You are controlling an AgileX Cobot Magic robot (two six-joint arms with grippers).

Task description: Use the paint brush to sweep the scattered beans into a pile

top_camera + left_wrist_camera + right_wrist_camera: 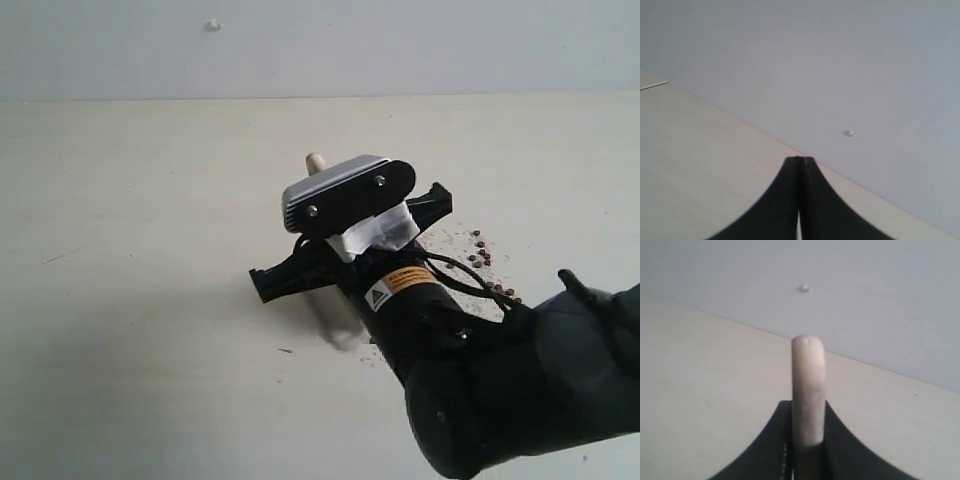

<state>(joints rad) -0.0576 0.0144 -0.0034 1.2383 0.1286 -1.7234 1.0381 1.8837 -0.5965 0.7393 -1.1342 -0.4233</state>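
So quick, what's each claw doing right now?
Left gripper: closed, empty.
Right gripper: closed on the paint brush handle.

A pale cream tabletop (pixel 130 300) meets a plain grey-white wall (pixel 400 45) behind.

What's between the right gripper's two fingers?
The paint brush handle, clamped upright between the fingers of the right gripper. The right wrist view shows it plainly.

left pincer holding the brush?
No. The left pincer is shut with its jaws pressed together and nothing between them; the paint brush handle sits in the right pincer.
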